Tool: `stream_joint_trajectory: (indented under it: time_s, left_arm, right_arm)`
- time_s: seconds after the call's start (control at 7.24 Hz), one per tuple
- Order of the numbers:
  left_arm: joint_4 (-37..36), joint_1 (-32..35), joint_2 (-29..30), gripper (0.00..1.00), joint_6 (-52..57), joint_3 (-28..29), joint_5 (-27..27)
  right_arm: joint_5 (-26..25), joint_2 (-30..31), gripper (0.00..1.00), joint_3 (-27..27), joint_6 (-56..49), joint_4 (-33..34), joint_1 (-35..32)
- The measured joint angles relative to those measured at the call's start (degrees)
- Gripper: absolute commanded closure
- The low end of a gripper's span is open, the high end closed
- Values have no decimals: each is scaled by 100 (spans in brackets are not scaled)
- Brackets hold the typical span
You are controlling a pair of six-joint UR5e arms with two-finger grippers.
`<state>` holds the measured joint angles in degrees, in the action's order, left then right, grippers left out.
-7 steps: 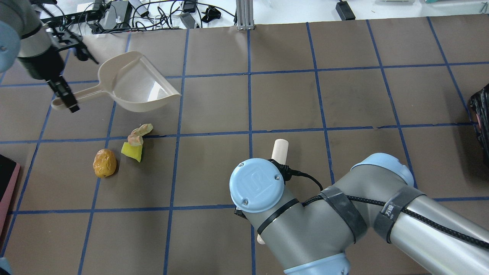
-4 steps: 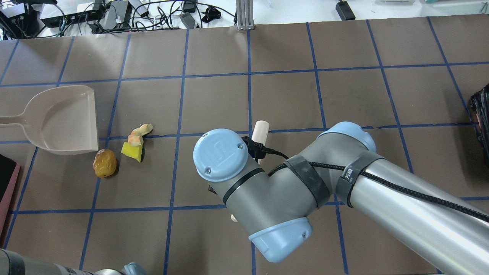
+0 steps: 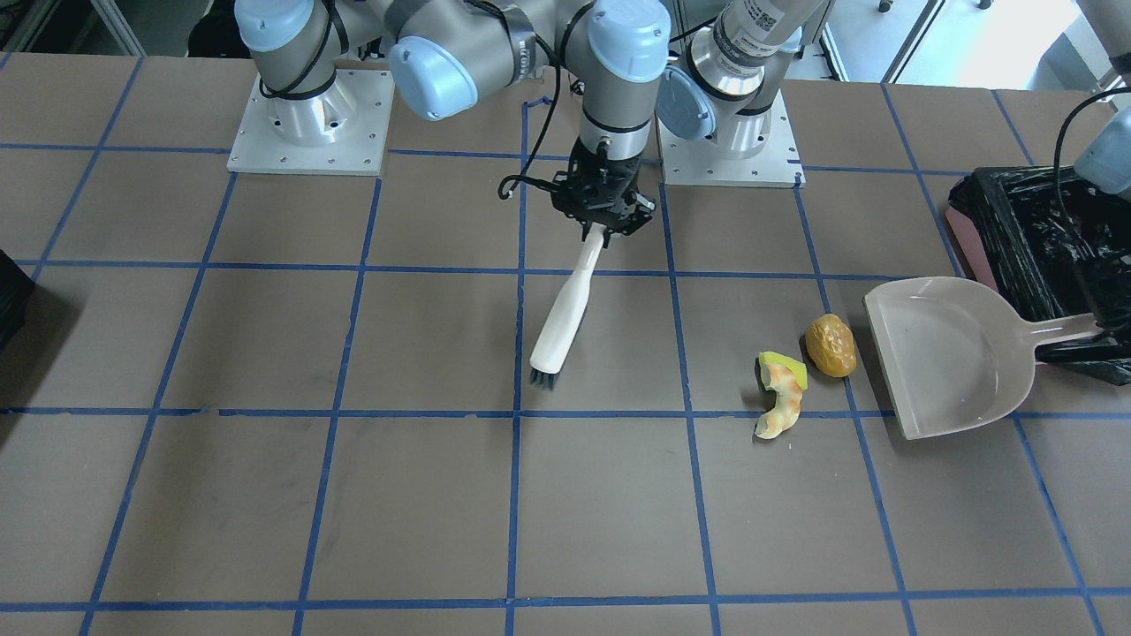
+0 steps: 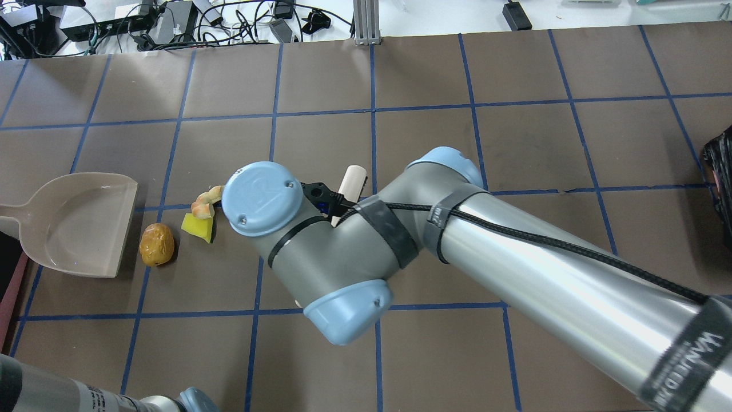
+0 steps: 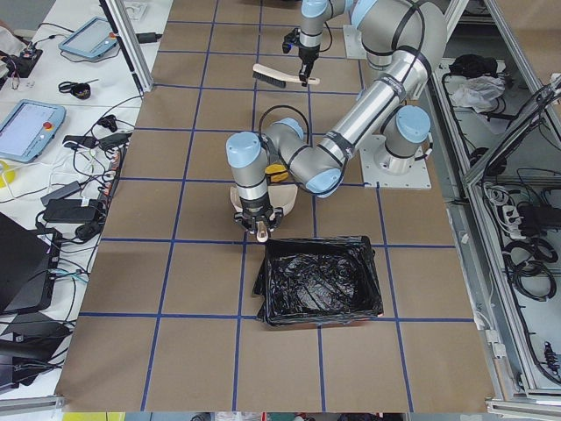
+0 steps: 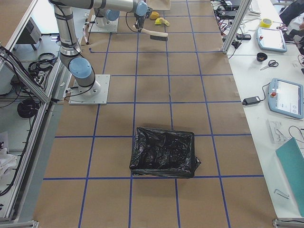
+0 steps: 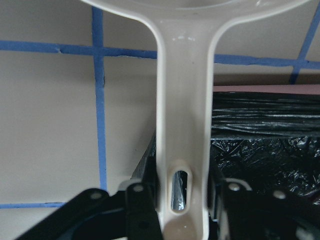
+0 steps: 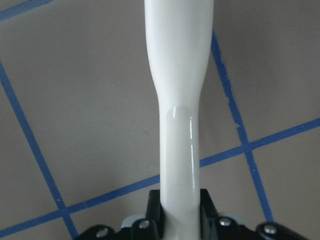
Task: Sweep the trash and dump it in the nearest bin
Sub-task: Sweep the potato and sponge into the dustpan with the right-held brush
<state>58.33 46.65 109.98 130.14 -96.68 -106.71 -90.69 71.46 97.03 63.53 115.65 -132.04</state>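
Observation:
The apple-core piece point(image 3: 782, 393) and the golden-brown lump point(image 3: 831, 344) lie side by side on the brown table, also in the overhead view, the core point(image 4: 201, 210) and the lump point(image 4: 156, 244). My left gripper point(image 7: 182, 200) is shut on the handle of a beige dustpan point(image 3: 954, 362), whose open edge hovers close beside the lump. The pink-sided, black-lined bin point(image 3: 965, 240) stands just behind the dustpan handle. My right gripper point(image 3: 605, 225) is shut on a white brush point(image 3: 565, 309), bristles down, about one tile from the scraps.
A second black-lined bin point(image 6: 164, 152) stands at the table's far right end, its edge visible in the overhead view point(image 4: 720, 166). Blue tape lines grid the table. Cables and power bricks point(image 4: 171, 23) lie beyond the far edge. My right arm point(image 4: 400, 246) spans the table's middle.
The dustpan has come down nearer the table and shifted toward the golden lump. My right arm has swung left with the brush, closer to the scraps. The scraps have not moved.

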Motion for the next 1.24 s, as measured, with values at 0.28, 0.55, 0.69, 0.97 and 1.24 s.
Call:
stream_joint_trajectory:
  time_s: [0.28, 0.55, 0.69, 0.97, 1.24]
  left_arm:
    - [-119, 12, 152, 100, 78, -45, -20]
    - [-143, 43, 197, 100, 116, -124, -17]
    - [-145, 65, 205, 100, 111, -155, -17]
    - [-157, 131, 229, 100, 83, -197, -31]
    - [-196, 231, 247, 100, 60, -214, -54]
  right_arm:
    - [22, -907, 100, -1169, 841, -407, -300]
    - [18, -1714, 100, -2247, 1336, -886, -597]
    - [63, -2003, 100, -2669, 1511, -1038, -670]
    - [195, -2359, 100, -3188, 1755, -1229, -743]
    - [249, -2475, 100, -3364, 1840, -1292, -834]
